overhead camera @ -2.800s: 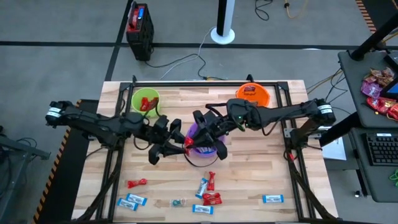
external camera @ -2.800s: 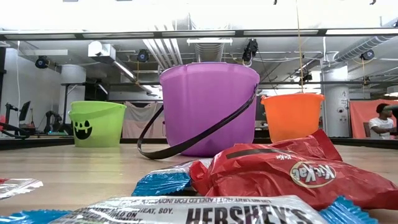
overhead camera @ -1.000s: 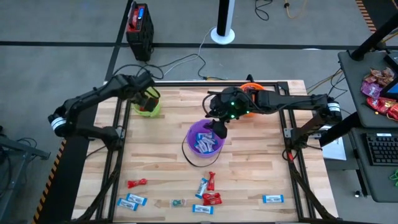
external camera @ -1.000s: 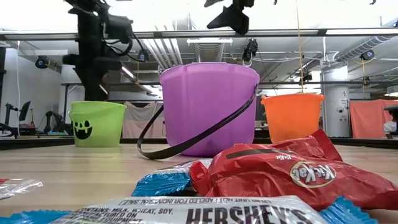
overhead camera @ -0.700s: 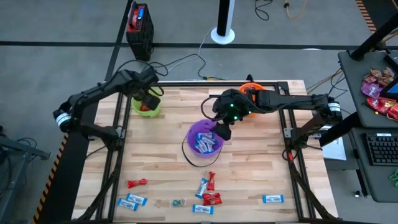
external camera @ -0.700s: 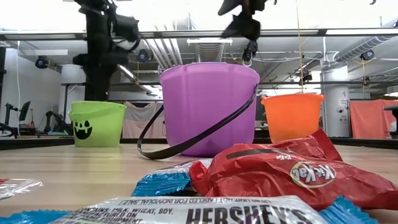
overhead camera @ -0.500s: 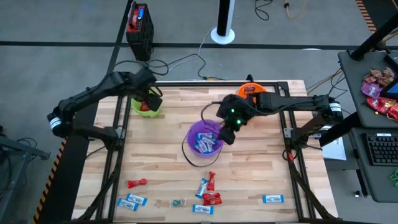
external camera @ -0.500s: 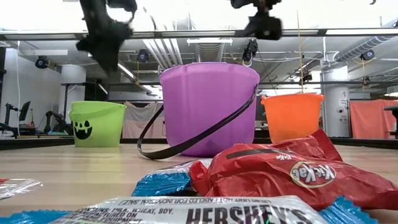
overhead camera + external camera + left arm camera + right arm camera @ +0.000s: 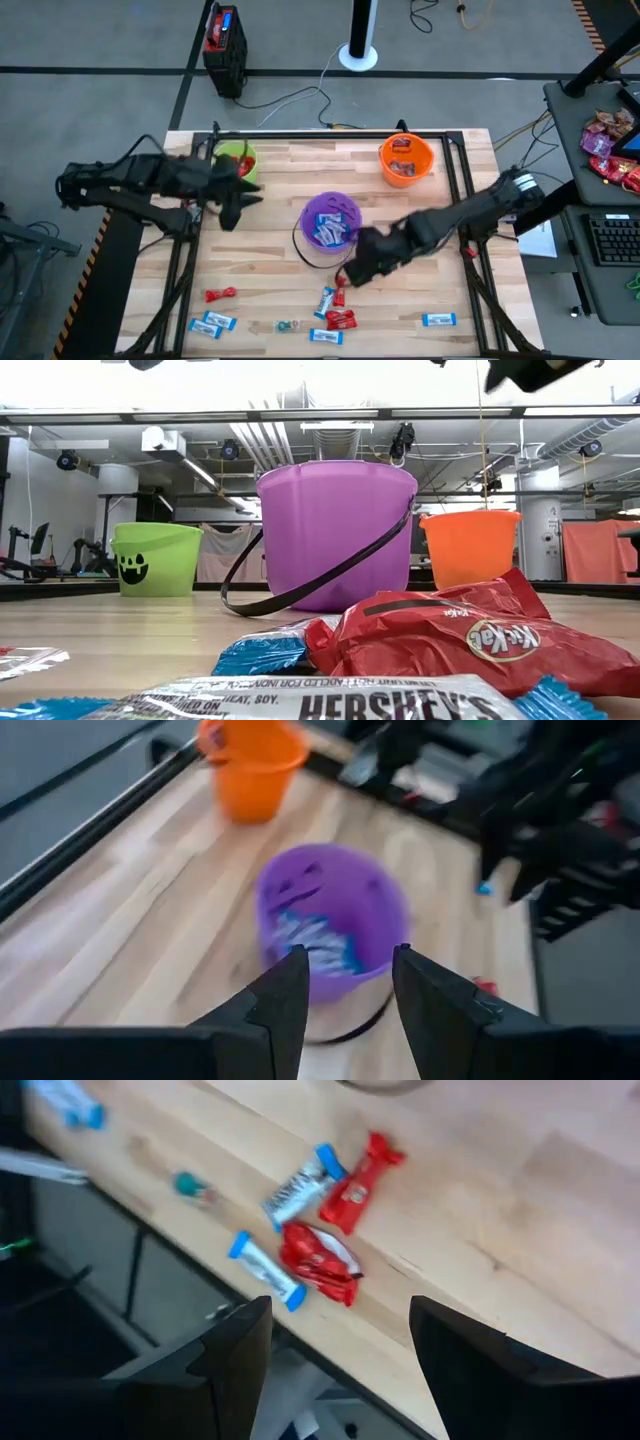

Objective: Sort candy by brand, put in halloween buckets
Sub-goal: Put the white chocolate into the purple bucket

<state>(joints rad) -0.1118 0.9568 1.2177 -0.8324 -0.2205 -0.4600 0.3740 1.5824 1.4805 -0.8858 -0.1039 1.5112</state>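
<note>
Three halloween buckets stand on the wooden table: lime green point(image 9: 235, 160) far left with red candy inside, purple point(image 9: 330, 225) in the middle with light blue candy inside, orange point(image 9: 405, 158) far right. Loose candy lies along the near edge: a red and blue cluster point(image 9: 337, 308), a red piece point(image 9: 220, 294), blue pieces point(image 9: 212, 322) and one more blue piece point(image 9: 438, 320). My left gripper point(image 9: 232, 210) hovers open and empty between the green and purple buckets, facing the purple bucket point(image 9: 330, 930). My right gripper point(image 9: 352, 272) hovers open above the cluster point(image 9: 320, 1220).
A small teal candy point(image 9: 288, 325) lies near the front edge. Black frame rails run along the table's sides and back point(image 9: 330, 133). Bare wood lies between the buckets and the candy row. A desk with a keyboard point(image 9: 610, 240) stands off to the right.
My left gripper has left the green bucket and swung toward the near edge and the purple bucket, turning to face it. My right gripper has gone from above the purple bucket toward the near edge and down over the candy cluster, rolling about its own axis.
</note>
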